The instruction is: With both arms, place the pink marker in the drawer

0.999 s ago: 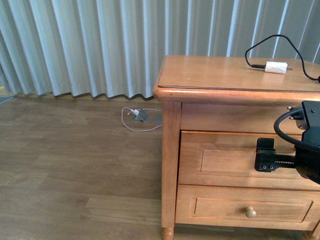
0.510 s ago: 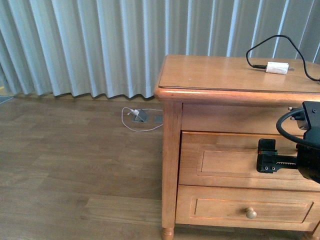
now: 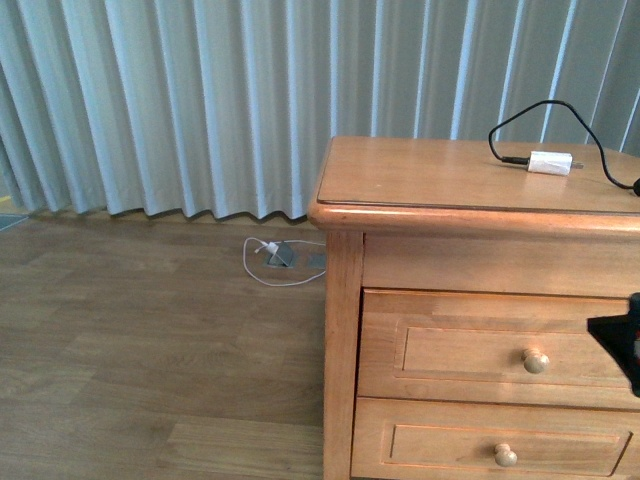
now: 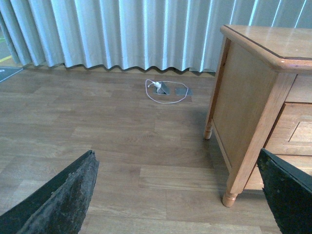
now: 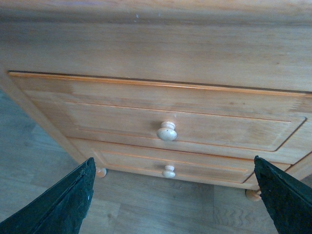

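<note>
The pink marker is out of view in every frame. The wooden nightstand (image 3: 440, 180) has two drawers, both shut. The upper drawer (image 3: 460, 350) carries a round pale knob (image 3: 536, 361), also seen as the knob (image 5: 166, 131) in the right wrist view. My right gripper (image 5: 173, 204) is open and empty, held back from the drawer fronts, with the upper drawer (image 5: 117, 117) ahead of it. Only a black piece of the right arm (image 3: 622, 345) shows at the front view's right edge. My left gripper (image 4: 175, 204) is open over the floor, left of the nightstand (image 4: 243, 112).
A white charger plug (image 3: 550, 163) with a black cable lies on the nightstand top. The lower drawer has its own knob (image 3: 506, 456). A white cord (image 4: 163, 90) and a floor socket lie by the curtain (image 3: 200, 100). Wooden floor (image 3: 150, 350) spreads to the left.
My right gripper has drawn back from the upper drawer's front toward the right edge, uncovering its knob. The nightstand sits slightly lower in the front view.
</note>
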You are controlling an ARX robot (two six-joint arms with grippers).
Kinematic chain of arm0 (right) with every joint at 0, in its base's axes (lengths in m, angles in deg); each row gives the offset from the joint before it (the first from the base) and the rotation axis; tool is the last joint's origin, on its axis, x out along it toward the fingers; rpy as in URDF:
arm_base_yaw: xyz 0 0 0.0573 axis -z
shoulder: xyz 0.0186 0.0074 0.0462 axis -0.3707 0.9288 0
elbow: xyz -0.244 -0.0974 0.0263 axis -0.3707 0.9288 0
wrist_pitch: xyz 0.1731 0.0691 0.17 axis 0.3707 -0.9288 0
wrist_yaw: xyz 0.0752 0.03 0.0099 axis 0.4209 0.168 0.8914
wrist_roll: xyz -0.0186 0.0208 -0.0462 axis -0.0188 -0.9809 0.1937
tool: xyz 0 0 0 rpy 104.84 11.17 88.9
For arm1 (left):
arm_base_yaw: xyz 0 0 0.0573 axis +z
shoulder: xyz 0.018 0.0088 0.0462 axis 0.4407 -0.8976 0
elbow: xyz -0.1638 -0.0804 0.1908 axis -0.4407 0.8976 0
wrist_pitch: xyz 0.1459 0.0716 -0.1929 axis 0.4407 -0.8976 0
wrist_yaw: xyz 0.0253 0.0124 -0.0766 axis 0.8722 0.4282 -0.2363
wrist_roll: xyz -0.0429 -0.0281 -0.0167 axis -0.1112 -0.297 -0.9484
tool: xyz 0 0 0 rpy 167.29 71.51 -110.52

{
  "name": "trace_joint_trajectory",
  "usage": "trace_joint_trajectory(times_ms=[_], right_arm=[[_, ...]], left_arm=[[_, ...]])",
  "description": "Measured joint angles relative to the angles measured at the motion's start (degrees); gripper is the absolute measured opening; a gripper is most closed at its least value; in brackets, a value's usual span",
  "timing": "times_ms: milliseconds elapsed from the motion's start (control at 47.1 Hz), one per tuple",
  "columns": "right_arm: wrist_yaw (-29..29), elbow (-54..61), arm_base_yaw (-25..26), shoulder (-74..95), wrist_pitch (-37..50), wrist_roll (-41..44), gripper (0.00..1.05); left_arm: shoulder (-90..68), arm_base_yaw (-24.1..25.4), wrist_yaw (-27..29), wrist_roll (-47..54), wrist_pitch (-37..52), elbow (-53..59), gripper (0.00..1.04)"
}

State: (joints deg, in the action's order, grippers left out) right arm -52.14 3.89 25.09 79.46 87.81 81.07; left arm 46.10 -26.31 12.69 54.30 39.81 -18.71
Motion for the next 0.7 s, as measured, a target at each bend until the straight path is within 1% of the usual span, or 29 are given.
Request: trace_joint_trajectory(times_ms=[170, 213, 361, 425, 531, 701], right_arm=[[5.84, 4.63, 3.43, -16.74, -11.32, 0.20, 0.96], [8.22, 5.66, 5.40, -22.71, -15.80, 0.37, 0.96], [13.81, 6.69, 10.62, -34.51, -25.07, 0.85, 0.96], [16.26, 7.06, 13.68, -39.91, -29.22, 1.77, 0.96], [17.22, 7.39, 15.80, -43.56, -30.82, 2.49, 0.96], [17.49, 7.41, 16.04, -43.63, -30.99, 2.91, 0.96]], left_arm=[[0.00, 0.00, 0.00, 0.00, 0.00, 0.00, 0.99], [0.00, 0.00, 0.00, 0.00, 0.00, 0.00, 0.99], [0.00, 0.00, 0.00, -0.02, 0.00, 0.00, 0.99], [0.00, 0.00, 0.02, 0.00, 0.00, 0.00, 0.99], [0.00, 0.00, 0.00, 0.00, 0.00, 0.00, 0.99], [0.00, 0.00, 0.02, -0.02, 0.00, 0.00, 0.99]])
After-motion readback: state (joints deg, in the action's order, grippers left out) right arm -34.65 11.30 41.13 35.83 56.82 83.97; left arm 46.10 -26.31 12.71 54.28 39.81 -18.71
